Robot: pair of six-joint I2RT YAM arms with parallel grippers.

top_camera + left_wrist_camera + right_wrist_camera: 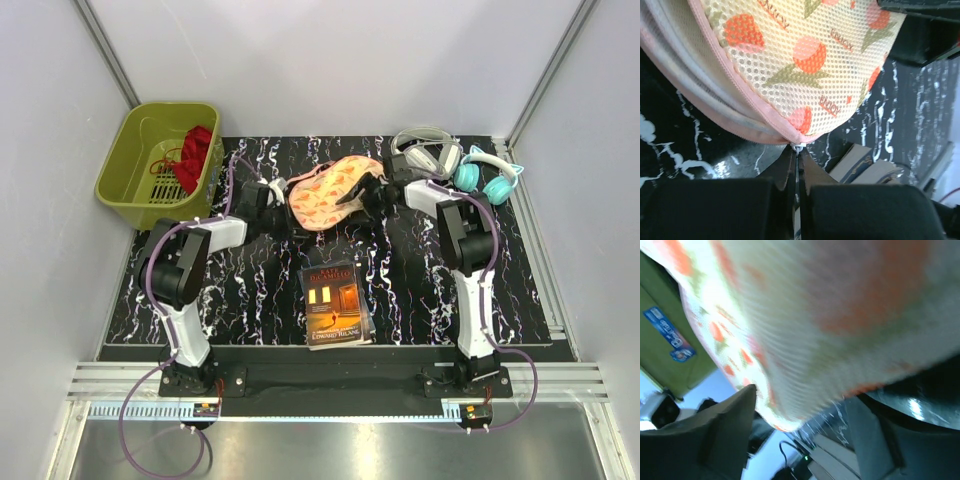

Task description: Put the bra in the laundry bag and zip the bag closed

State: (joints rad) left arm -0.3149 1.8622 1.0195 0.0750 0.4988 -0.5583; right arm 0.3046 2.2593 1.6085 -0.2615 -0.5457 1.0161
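Note:
The laundry bag (333,190), peach with orange-red print and pink zip edging, lies at the middle back of the table between both grippers. In the left wrist view the bag (805,60) fills the top, and its small white zip pull (797,146) is pinched in my shut left gripper (798,152). From above, the left gripper (283,196) is at the bag's left edge. My right gripper (368,195) is at the bag's right end. Its fingers (735,425) stand wide apart, open, with the blurred bag (830,315) just above them. The bra is hidden in every view.
An olive-green basket (150,165) holding a red cloth (195,155) stands at the back left. A book (335,303) lies in front of the bag. White headphones (425,150) and teal headphones (490,177) lie at the back right.

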